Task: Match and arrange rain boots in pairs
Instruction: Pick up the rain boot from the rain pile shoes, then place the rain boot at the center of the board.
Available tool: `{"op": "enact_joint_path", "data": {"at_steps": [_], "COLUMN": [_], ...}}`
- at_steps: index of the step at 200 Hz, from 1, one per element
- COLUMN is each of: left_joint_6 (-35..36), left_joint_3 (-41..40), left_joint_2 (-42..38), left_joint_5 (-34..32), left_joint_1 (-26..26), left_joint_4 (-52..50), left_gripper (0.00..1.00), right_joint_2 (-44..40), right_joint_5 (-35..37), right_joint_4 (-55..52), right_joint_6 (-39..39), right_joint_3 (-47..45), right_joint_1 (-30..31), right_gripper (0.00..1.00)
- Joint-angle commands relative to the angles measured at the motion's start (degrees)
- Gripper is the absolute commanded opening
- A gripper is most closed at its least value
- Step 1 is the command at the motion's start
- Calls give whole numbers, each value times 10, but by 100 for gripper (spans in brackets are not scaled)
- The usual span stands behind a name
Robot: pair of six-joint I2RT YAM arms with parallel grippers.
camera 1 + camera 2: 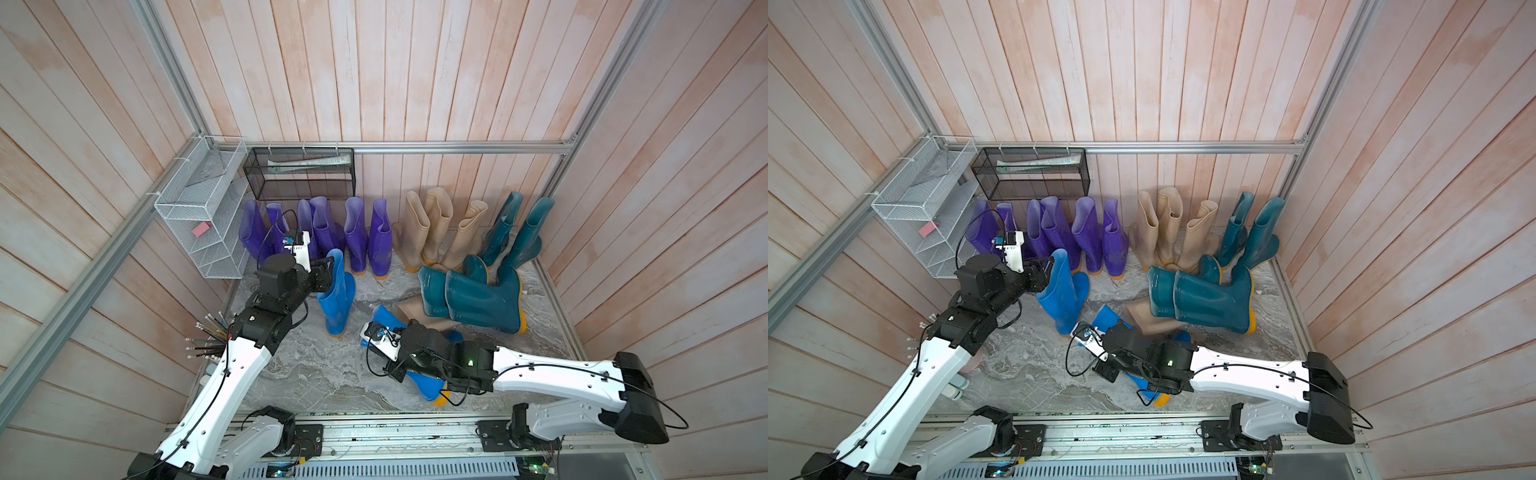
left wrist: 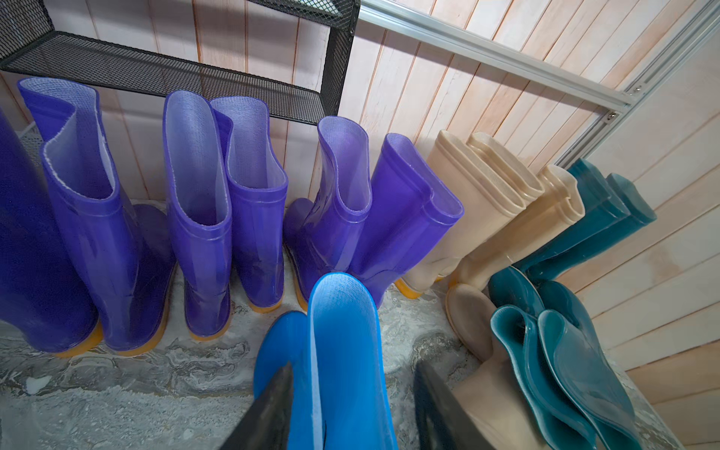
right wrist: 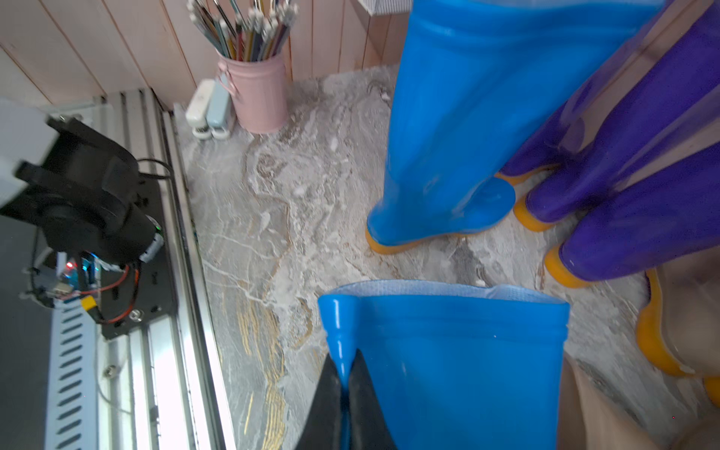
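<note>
A bright blue rain boot (image 1: 336,299) stands upright on the marble floor, in front of the purple ones. My left gripper (image 2: 352,366) is open around the top of its shaft: one finger (image 2: 278,393) lies against the boot, the other stands clear of it. A second blue boot (image 3: 448,362) lies on its side near the front, and my right gripper (image 3: 345,356) is shut on a pinched fold at the edge of its shaft. Along the back wall stand several purple boots (image 1: 357,232), three beige boots (image 1: 436,224) and two teal boots (image 1: 519,232).
Two teal boots (image 1: 478,299) lie on their sides over a fallen beige boot (image 1: 409,311) at the right. A white wire shelf (image 1: 199,216) and a black mesh shelf (image 1: 299,174) hang at the back left. A pink cup of pencils (image 3: 259,93) stands by the left wall.
</note>
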Motion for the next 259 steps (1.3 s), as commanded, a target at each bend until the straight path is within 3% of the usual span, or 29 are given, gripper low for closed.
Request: {"op": "enact_joint_path", "data": {"at_steps": [1, 57, 136, 187, 259], "left_joint_6": [1, -6, -3, -5, 1], "left_joint_3": [9, 6, 3, 1, -11], "left_joint_2": [-8, -6, -7, -4, -26], "left_joint_5": [1, 9, 6, 4, 5], "left_joint_1": [3, 4, 4, 4, 5], "left_joint_4": [-2, -5, -11, -7, 0], "left_gripper": [52, 55, 62, 63, 68], "right_joint_2": [-15, -5, 73, 119, 111], "right_joint_5": [-45, -46, -196, -159, -106], "right_joint_4": [76, 165, 266, 308, 345], "right_joint_6": [-16, -65, -33, -29, 36], "right_joint_3": [37, 71, 155, 183, 170], "right_joint_1": [3, -52, -164, -188, -242], "right_gripper": [0, 0, 0, 0, 0]}}
